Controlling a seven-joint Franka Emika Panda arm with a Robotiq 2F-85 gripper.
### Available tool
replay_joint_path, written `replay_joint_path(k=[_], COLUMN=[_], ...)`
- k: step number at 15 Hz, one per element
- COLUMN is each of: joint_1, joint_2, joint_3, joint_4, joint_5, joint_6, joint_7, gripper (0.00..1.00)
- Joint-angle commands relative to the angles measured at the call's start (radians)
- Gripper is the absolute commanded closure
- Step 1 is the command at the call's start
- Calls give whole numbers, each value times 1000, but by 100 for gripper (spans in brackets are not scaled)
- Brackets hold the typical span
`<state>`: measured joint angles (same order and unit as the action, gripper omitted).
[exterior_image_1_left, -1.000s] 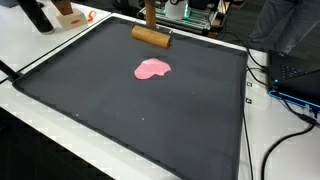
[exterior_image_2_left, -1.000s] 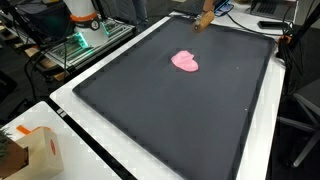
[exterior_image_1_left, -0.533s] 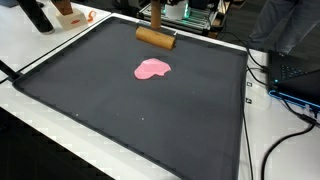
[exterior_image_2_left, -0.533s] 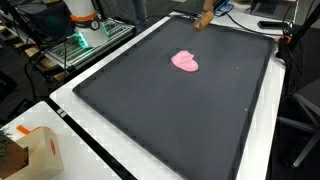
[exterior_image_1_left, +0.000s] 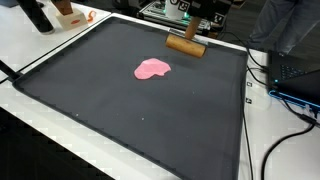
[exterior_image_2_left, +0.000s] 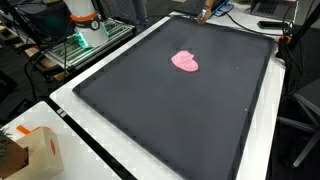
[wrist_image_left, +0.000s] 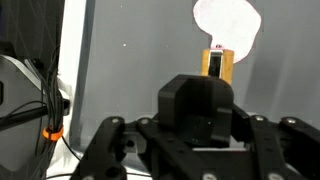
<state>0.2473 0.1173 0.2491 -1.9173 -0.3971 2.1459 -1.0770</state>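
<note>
We are pinching the brown wooden roller-like tool (exterior_image_1_left: 185, 46) in the gripper (exterior_image_1_left: 191, 27), carrying it just below the gripper at the black mat's (exterior_image_1_left: 120, 110) far edge on the white bench (exterior_image_1_left: 50, 40), while the flat pink putty patch (exterior_image_1_left: 152, 69) is lying well apart from the gripper, not yet touched.

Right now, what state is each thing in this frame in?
hand: shut on the wooden tool's handle, near the mat's far edge.
wooden tool: held with its handle upright and its crosspiece low over the mat; whether it touches cannot be told.
pink lump: flattened, lying on the mat, apart from the tool.
black mat: spread flat on the white table.
</note>
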Motion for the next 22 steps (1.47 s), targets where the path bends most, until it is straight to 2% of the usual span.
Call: replay_joint_path(k=[1,5,10,22], joint_1=[44,89,116,132], joint_2=[102,192,278,392], joint_3=[15,10,8,-13], joint_4=[105,172,244,330], joint_5=[-101,-196,-249,-325], joint_6=[-98,-178,-253,-279], joint_7=[35,48,46,135], gripper=[77,77,77,77])
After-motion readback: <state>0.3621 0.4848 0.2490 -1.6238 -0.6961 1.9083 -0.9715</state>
